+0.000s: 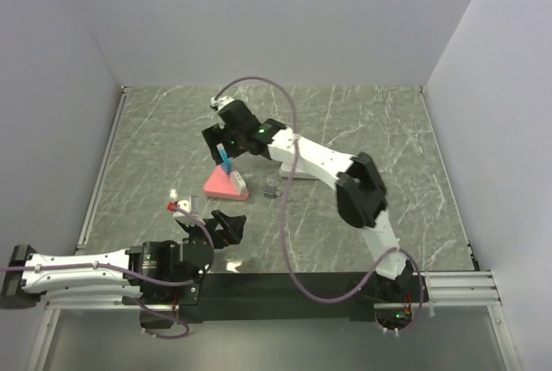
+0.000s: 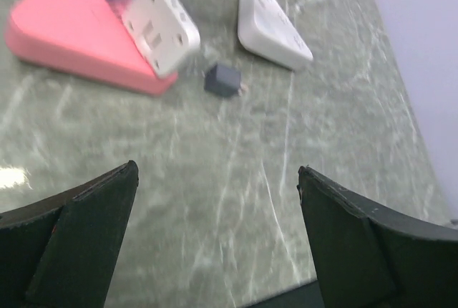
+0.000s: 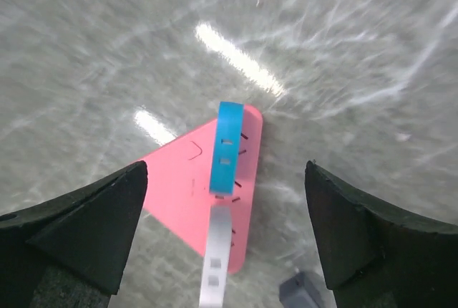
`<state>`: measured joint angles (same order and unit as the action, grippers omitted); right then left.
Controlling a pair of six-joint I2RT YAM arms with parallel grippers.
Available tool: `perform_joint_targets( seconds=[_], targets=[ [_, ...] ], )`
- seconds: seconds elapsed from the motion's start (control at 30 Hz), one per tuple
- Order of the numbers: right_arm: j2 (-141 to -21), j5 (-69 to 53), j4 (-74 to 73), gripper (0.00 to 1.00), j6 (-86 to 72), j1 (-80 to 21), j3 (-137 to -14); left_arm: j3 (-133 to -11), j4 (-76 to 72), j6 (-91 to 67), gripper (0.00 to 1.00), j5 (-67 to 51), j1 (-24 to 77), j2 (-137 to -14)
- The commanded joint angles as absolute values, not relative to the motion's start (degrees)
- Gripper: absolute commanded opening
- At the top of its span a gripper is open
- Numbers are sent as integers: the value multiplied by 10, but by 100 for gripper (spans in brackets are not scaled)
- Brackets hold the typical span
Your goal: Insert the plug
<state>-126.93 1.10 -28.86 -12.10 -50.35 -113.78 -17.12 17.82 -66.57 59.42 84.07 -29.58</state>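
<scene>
Top external view: the table point(image 1: 388, 147) carries everything. The right arm point(image 1: 319, 160) reaches out over the pink socket block point(image 3: 189, 193), and the left arm point(image 1: 78, 272) lies low at the table's near edge. The left jaws are spread wide and empty, on the near side of the block and apart from it. The right jaws hang straight above the block, also spread wide and holding nothing. A white triangular block point(image 2: 272, 25) lies near the pink block without touching it. The blue plug point(image 3: 227, 147) stands upright on the pink block, below and between the right jaws and touching neither finger. A white plug point(image 2: 161, 29) sits on the same block just beside it, and a small gray piece point(image 2: 223, 80) rests on the table close to the block's edge. The blue plug's insertion looks done, though whether the prongs are fully home cannot be told. The next move probably calls for taking the right jaws over to the small gray piece to grasp it without brushing the plug.
</scene>
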Motion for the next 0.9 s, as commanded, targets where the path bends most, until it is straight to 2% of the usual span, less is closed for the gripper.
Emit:
perform_joint_targets(
  seconds=[0.0, 0.23, 0.37, 0.57, 0.87],
  targets=[
    [-1136, 48, -197, 96, -105, -486, -1064, -214, 125, -530, 99, 544, 785, -307],
    [-938, 61, -101, 97, -73, -461, -793, -237, 85, -462, 100, 487, 673, -333],
    [-906, 31, -43, 94, -35, -461, -660, -226, 61, -427, 99, 432, 621, -298],
    [-939, 11, -54, 89, 29, -464, -634, -210, 44, -427, 99, 374, 565, -293],
    [-977, 4, -41, 88, 92, -477, -628, -193, -3, -429, 99, 315, 534, -344]
  ],
)
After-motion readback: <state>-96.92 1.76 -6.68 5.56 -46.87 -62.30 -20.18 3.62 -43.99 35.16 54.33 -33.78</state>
